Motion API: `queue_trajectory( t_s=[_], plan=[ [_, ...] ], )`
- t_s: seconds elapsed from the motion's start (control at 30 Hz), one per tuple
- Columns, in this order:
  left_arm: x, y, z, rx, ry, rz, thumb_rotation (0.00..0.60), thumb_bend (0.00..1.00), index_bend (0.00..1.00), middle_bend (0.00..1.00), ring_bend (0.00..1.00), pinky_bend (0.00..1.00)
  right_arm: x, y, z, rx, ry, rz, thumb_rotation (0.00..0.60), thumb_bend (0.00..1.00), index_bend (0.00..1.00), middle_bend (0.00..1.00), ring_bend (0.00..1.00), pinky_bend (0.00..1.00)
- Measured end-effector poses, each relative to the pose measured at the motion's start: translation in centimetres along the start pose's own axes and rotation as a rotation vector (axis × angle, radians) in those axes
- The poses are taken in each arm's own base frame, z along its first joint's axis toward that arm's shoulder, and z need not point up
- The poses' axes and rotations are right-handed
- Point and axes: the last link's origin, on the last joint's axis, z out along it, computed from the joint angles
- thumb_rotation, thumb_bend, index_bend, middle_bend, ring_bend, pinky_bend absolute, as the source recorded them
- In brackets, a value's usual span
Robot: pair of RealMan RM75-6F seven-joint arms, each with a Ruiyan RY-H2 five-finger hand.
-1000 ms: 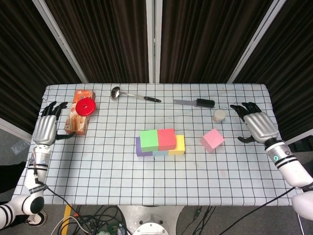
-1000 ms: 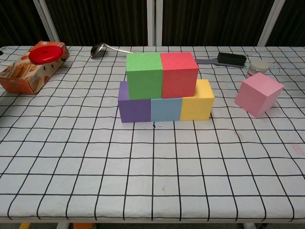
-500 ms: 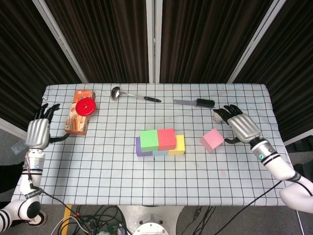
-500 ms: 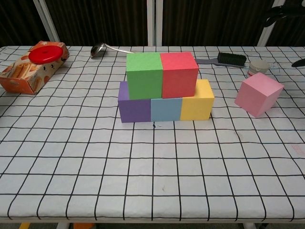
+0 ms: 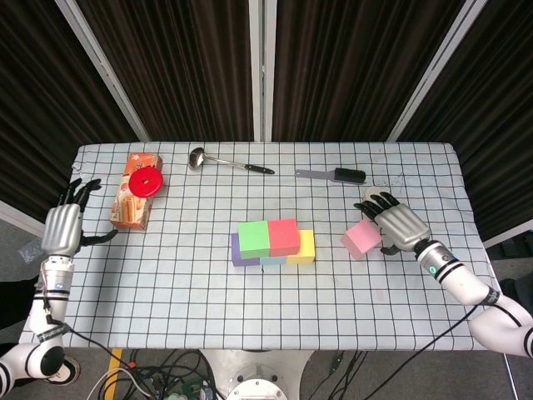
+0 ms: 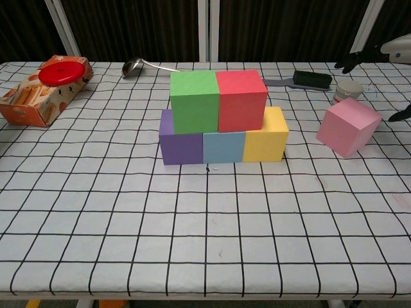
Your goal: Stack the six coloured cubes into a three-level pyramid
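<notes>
At the table's middle a purple cube point(image 6: 178, 142), a light blue cube point(image 6: 223, 147) and a yellow cube point(image 6: 268, 136) form a row. A green cube point(image 6: 194, 101) and a red cube point(image 6: 241, 99) sit on top of them. The pink cube point(image 6: 347, 127) lies tilted on the cloth to their right, also visible from the head view as pink cube point(image 5: 361, 238). My right hand point(image 5: 395, 224) hovers just right of and above it, fingers spread, holding nothing. My left hand point(image 5: 64, 226) stays open at the table's left edge.
An orange snack box point(image 5: 132, 202) with a red lid point(image 5: 146, 181) on it lies at the back left. A ladle point(image 5: 225, 162), a grey-handled brush point(image 5: 337, 175) and a small white jar point(image 6: 349, 90) lie along the back. The checked tablecloth point(image 6: 205, 244) covers the table.
My right hand has swept in from the table's right edge toward the pink cube and now hangs beside it. My left hand drew back slightly toward the left edge.
</notes>
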Motion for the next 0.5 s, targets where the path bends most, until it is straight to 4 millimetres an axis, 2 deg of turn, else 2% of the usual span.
queue_trajectory(
  t_s=[0.2,0.3,0.37,0.43,0.5],
  plan=[
    [0.4,-0.3,-0.1,0.006,0.018,0.0,0.6,0.0,0.12,0.19,0.04,0.11,-1.6,-1.0,1.5,0.026,-0.022,-0.011,0.6,0.1,0.0,0.15,0.0,0.0],
    [0.7,-0.6,-0.2,0.015,0.019,-0.001,0.6,0.0,0.12,0.19,0.04,0.11,-2.1,-1.2,2.2,0.031,-0.028,-0.018,0.6,0.12,0.0,0.26,0.0,0.0],
    [0.8,-0.8,-0.2,0.02,0.018,-0.003,0.6,0.0,0.12,0.19,0.04,0.11,-2.0,-1.3,2.4,0.03,-0.023,-0.019,0.6,0.18,0.0,0.38,0.01,0.0],
    [0.9,-0.8,-0.2,0.022,0.019,-0.008,0.6,0.0,0.12,0.19,0.04,0.11,-1.7,-1.3,2.4,0.028,-0.008,-0.017,0.6,0.24,0.0,0.5,0.05,0.0],
    [1.0,-0.9,-0.2,0.023,0.021,-0.017,0.6,0.0,0.12,0.19,0.04,0.11,-1.1,-1.3,2.3,0.027,0.01,-0.007,0.6,0.28,0.0,0.58,0.09,0.0]
  ],
)
